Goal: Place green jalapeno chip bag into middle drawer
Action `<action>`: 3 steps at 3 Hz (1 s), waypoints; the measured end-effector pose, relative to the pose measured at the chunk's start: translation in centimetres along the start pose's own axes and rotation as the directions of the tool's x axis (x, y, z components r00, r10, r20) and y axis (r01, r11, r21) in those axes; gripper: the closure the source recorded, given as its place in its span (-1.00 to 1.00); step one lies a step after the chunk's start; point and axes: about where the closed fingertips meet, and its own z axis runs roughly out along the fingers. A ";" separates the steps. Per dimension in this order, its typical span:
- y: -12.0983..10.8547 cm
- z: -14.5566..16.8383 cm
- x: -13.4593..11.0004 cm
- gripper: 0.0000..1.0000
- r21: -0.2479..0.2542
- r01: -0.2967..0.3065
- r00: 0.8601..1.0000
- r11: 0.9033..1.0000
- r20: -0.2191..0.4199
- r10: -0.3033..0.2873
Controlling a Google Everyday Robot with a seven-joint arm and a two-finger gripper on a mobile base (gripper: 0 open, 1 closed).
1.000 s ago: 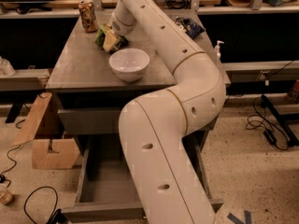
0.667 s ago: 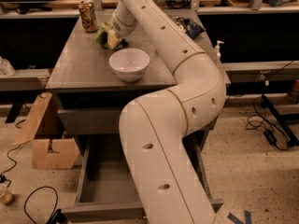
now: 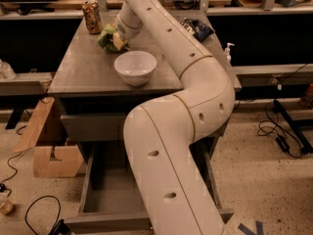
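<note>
cream claw (image 3: 119,36) at green-yellow chip bag (image 3: 106,37); white bowl (image 3: 135,66); grey drawer (image 3: 105,196)

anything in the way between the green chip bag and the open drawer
The gripper is at the green jalapeno chip bag. The white bowl sits between it and the table's front edge, above the open middle drawer.

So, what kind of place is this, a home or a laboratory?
Most likely a robotics lab or workshop: loose cables lie on the speckled floor, and cluttered workbenches stand behind the grey table. The gripper is at the green jalapeno chip bag on that table.
</note>
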 end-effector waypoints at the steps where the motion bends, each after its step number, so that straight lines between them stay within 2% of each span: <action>1: 0.0 0.0 0.0 1.00 0.000 0.000 1.000 1.000 0.000 0.000; 2: 0.9 -2.6 -1.8 1.00 0.038 0.099 0.995 0.994 -0.031 -0.098; 3: 1.5 -7.3 -3.7 1.00 0.084 0.186 0.982 0.979 -0.040 -0.183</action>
